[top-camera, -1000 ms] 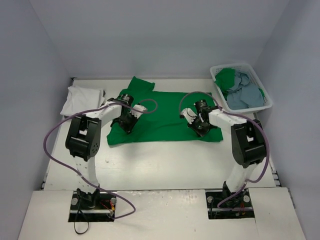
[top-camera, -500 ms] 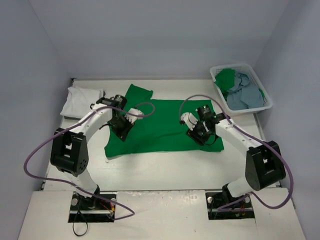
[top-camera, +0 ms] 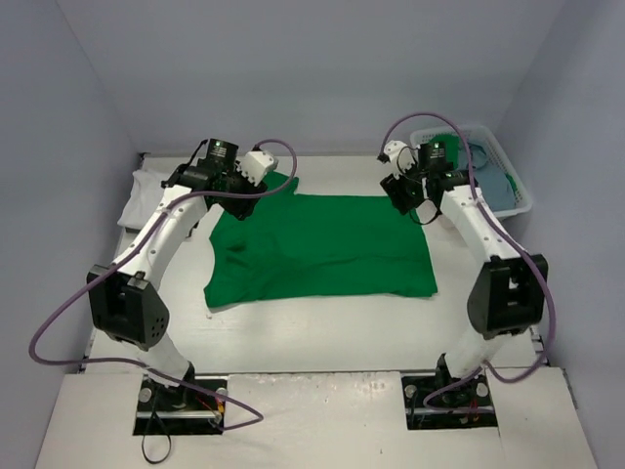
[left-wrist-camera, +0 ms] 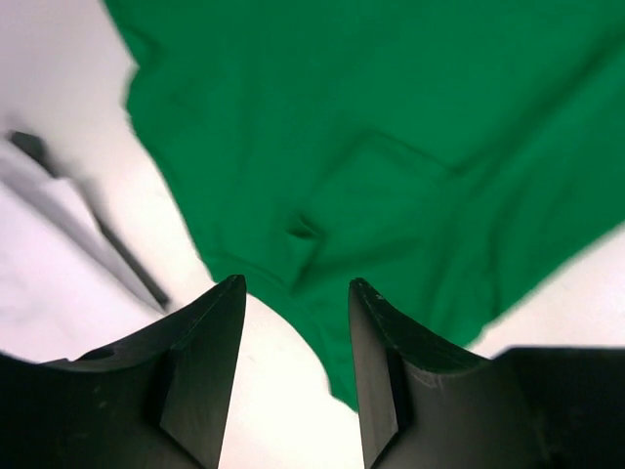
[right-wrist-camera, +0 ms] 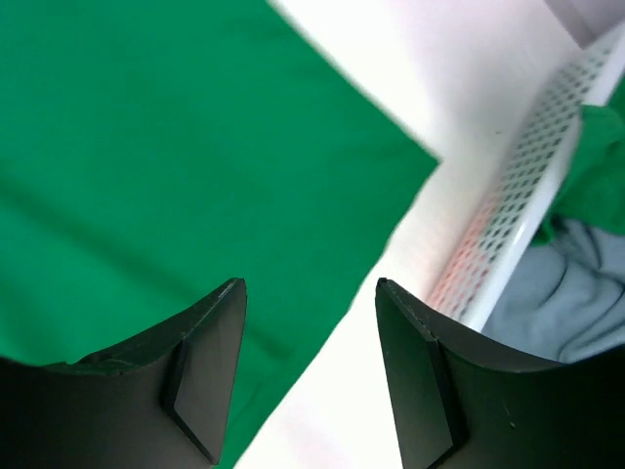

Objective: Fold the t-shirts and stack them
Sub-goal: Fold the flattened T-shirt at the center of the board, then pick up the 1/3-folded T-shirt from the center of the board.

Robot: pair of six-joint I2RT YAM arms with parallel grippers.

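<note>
A bright green t-shirt (top-camera: pixel 322 244) lies spread flat in the middle of the table, with one sleeve (top-camera: pixel 276 182) pointing to the back left. My left gripper (top-camera: pixel 237 200) hovers open above the shirt's back left part, and nothing is between its jaws (left-wrist-camera: pixel 293 283). My right gripper (top-camera: pixel 410 200) hangs open and empty over the shirt's back right corner (right-wrist-camera: pixel 311 281). A folded white t-shirt (top-camera: pixel 146 195) rests at the far left, partly behind the left arm. More t-shirts, a green one (right-wrist-camera: pixel 601 166) and a blue-grey one (right-wrist-camera: pixel 576 293), are in the basket.
The white slotted basket (top-camera: pixel 520 207) stands at the back right, close beside my right gripper; its wall (right-wrist-camera: pixel 518 225) shows in the right wrist view. Grey walls close in the table on three sides. Both arm bases sit at the near edge.
Both grippers opened, let go of the green shirt and rose toward the back of the table. The shirt, bunched at its edges before, now lies flat.
</note>
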